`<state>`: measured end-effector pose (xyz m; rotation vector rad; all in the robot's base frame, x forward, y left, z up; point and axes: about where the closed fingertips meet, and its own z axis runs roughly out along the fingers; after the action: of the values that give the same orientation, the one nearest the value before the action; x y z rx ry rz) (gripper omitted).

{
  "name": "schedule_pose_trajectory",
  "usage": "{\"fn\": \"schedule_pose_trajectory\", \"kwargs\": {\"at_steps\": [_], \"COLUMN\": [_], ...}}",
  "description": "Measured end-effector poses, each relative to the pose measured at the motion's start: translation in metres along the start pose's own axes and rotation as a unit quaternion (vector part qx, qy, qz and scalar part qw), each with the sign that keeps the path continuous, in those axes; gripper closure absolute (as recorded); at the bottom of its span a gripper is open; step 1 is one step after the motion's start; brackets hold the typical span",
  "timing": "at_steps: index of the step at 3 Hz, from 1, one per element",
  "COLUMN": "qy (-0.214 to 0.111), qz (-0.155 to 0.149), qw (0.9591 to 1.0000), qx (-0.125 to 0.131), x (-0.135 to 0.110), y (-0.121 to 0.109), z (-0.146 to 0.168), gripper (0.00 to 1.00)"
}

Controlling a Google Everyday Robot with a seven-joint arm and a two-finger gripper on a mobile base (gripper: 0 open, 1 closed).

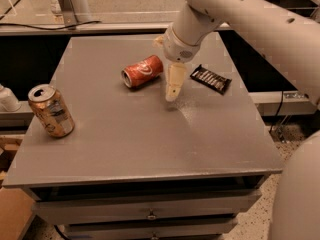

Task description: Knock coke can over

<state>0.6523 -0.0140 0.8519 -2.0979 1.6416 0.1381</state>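
The coke can (143, 71), red with white script, lies on its side on the grey table (140, 134), its silver top facing left. My gripper (172, 91) hangs from the white arm just right of the can and a little in front of it, pointing down close above the tabletop. It is apart from the can and holds nothing.
A gold-tan can (51, 110) with a blue-white label stands upright at the table's left edge. A dark snack bar (210, 79) lies right of my gripper. The table has drawers in front. A cardboard box (12, 216) sits on the floor at lower left.
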Motion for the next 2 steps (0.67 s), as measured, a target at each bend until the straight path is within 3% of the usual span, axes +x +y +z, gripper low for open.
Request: {"fn": "schedule_pose_trajectory", "kwargs": {"at_steps": [1, 2], "qy": [-0.053, -0.114], "qz": [0.069, 0.155], "qw": [0.9954, 0.9765], "qx": [0.038, 0.098], "x": [0.019, 0.049], "y": [0.000, 0.004], "z": [-0.014, -0.041], "gripper": [0.00, 0.00]}}
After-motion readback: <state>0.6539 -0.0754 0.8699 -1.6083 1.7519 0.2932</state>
